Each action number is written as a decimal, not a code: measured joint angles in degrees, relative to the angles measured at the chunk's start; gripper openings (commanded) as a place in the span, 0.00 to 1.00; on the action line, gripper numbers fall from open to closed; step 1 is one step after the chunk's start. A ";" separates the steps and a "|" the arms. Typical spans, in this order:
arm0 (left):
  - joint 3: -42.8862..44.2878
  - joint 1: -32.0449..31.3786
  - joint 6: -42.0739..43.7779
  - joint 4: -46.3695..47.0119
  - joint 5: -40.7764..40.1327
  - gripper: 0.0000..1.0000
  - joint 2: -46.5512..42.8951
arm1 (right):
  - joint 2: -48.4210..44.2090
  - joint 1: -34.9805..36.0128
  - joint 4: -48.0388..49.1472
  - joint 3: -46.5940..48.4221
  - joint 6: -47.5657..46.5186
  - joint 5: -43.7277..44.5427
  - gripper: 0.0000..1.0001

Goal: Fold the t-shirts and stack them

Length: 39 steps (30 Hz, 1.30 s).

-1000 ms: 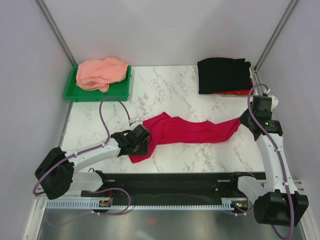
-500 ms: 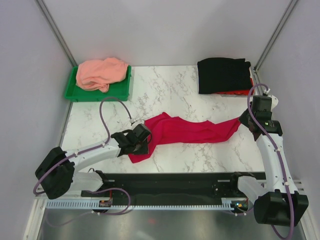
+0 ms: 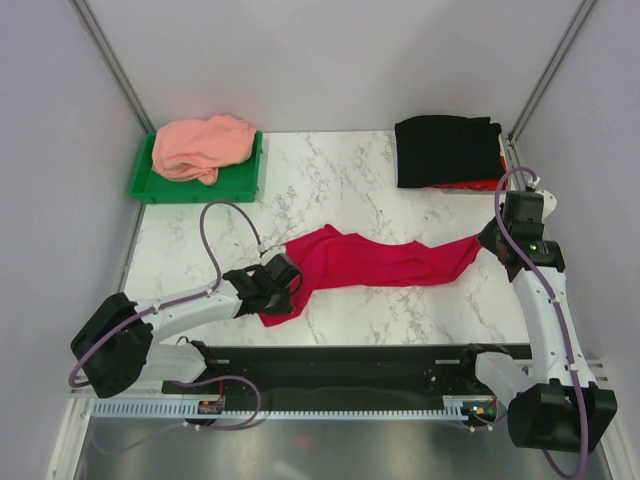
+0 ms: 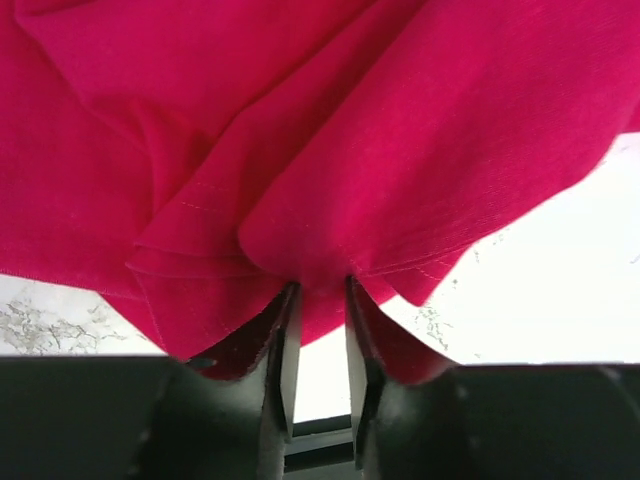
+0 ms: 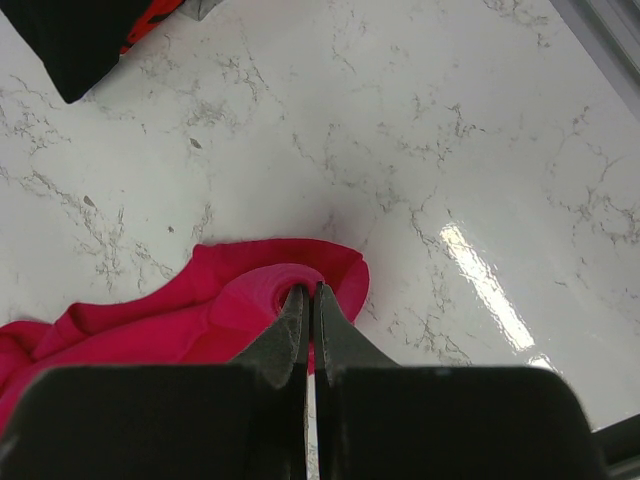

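Crimson t-shirt (image 3: 385, 260) spans left end effector (image 4: 320, 290) to right end effector (image 5: 310, 292) (seemingly pinched only by the right).

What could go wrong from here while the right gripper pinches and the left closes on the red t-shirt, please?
The left gripper is still closing on the crimson t-shirt at its hem, so a pull might slip it free. The shirt lies bunched and twisted between it and the right gripper; folding now would probably trap creases.
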 measured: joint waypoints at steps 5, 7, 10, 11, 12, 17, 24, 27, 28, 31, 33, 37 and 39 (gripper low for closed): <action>-1.03 0.00 -0.42 0.22 -0.04 0.15 -0.24 | 0.00 -0.07 0.07 -0.13 -0.02 -0.02 0.00; -1.03 0.00 -0.44 0.26 -0.04 0.12 -0.50 | 0.00 -0.04 0.07 -0.35 -0.02 -0.02 0.00; -1.03 0.00 -0.42 0.37 -0.04 0.16 -0.92 | 0.00 -0.04 0.04 -0.72 -0.02 -0.02 0.00; -1.03 0.00 -0.42 0.39 -0.07 0.23 -0.98 | 0.00 -0.07 0.04 -0.79 -0.02 -0.02 0.00; -1.03 0.00 -0.42 0.39 -0.09 0.33 -1.01 | 0.00 -0.04 0.07 -0.85 -0.02 -0.02 0.00; -1.03 -0.02 -0.79 0.61 -0.11 0.48 -0.94 | 0.00 -0.07 0.07 -0.90 -0.11 -0.02 0.00; -1.01 -0.02 -0.81 0.61 -0.44 0.45 -1.05 | 0.00 -0.04 0.15 -1.01 -0.20 -0.04 0.00; -0.59 -0.02 -0.79 0.57 -1.14 0.42 -1.05 | 0.00 -0.04 0.55 -1.29 -0.20 -0.09 0.00; -0.26 -0.02 -0.79 0.57 -1.29 0.41 -0.94 | 0.00 -0.04 0.63 -1.40 -0.20 -0.09 0.00; 1.18 -0.02 -0.76 0.76 -1.55 0.36 0.37 | 0.04 -0.07 0.74 -1.51 -0.20 -0.15 0.00; 1.68 -0.02 -0.76 1.29 -1.55 0.33 1.44 | 0.04 -0.07 0.90 -1.53 -0.22 -0.24 0.00; 1.90 -0.02 -0.76 1.95 -1.55 0.25 2.91 | 0.09 -0.04 0.92 -1.62 -0.39 -0.24 0.00; 2.05 -0.02 -0.74 1.97 -1.57 0.18 3.19 | 0.13 -0.07 0.92 -1.62 -0.39 -0.26 0.00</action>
